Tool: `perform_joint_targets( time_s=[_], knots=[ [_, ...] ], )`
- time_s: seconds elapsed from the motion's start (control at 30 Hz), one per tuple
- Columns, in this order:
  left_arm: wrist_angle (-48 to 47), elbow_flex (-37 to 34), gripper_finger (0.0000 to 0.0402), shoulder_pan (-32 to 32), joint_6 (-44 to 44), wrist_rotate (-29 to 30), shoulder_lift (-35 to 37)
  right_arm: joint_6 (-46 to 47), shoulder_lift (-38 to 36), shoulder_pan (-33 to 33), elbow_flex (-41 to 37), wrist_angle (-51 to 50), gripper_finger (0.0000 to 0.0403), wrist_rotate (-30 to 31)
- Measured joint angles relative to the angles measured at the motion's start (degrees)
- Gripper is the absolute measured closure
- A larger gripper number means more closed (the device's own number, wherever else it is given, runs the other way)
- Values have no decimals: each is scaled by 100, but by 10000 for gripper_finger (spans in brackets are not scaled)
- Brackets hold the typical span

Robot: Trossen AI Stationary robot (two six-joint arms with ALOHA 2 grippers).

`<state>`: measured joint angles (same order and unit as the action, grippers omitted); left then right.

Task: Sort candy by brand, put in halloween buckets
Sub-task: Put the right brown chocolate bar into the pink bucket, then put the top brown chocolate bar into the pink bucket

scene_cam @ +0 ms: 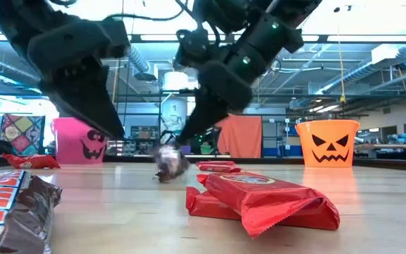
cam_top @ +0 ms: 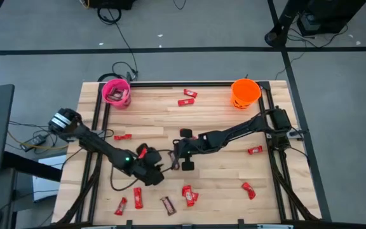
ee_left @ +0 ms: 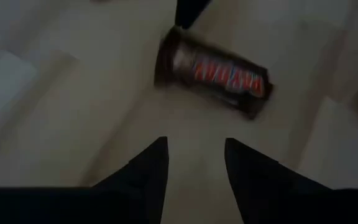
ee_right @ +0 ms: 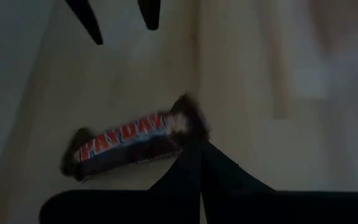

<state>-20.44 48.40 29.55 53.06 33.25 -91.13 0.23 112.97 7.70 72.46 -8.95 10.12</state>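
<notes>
A dark brown candy bar with red lettering [ee_left: 213, 71] [ee_right: 126, 143] hangs above mid-table between my two grippers; in the low view it shows blurred [scene_cam: 169, 162]. My right gripper [ee_right: 191, 143] [scene_cam: 187, 137] [cam_top: 176, 159] reaches in from the right, shut, at one end of this bar. My left gripper [ee_left: 194, 155] [ee_right: 120, 22] is open just beside the bar, pointing down, touching nothing. The pink bucket [cam_top: 115, 93] stands at the far left corner and the orange bucket [cam_top: 245, 93] at the far right. My right gripper has its shut fingertips on the brown bar's crimped end [ee_right: 182, 118], coming slanting down from the table's right side, along the bar. The wrapper's edge sits between them. The rest of the bar hangs in the air.
Red bars lie scattered: far middle [cam_top: 186, 97], right [cam_top: 254, 150], near right [cam_top: 249, 189], near middle [cam_top: 189, 194], near left [cam_top: 137, 197]. One red bar [cam_top: 142, 151] sits beside my left arm. Another brown bar [cam_top: 168, 204] lies at the near edge. A black frame borders the table.
</notes>
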Motion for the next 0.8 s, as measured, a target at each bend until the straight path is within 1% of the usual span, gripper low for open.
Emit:
perform_joint_targets(
  time_s=[0.07,0.1,0.17,0.27,0.33,0.4,0.5,0.67,0.8],
  knots=[
    [-213,-11,239,24,-77,286,212,-186,-66,0,3,101,398,262],
    [-145,1,238,0,-266,311,265,-308,-108,8,6,177,398,421],
    [-129,2,238,-64,-731,222,310,-615,-138,44,7,334,399,788],
    [-167,-4,238,-256,-1105,51,306,-997,-144,59,7,768,399,1290],
    [-204,-60,238,-413,-1260,67,308,-1218,-144,-1,8,1180,399,1398],
    [-219,-177,238,-605,-1401,223,313,-1377,-144,-106,12,1458,399,1436],
    [-235,-363,238,-966,-1692,297,400,-1455,-144,-263,12,1508,399,1556],
    [-161,-718,238,-1368,-1909,-162,661,-1788,-144,-474,12,1156,399,1873],
    [-163,-854,238,-1460,-2096,-333,810,-1922,-144,-586,16,1235,399,1836]
  ],
)
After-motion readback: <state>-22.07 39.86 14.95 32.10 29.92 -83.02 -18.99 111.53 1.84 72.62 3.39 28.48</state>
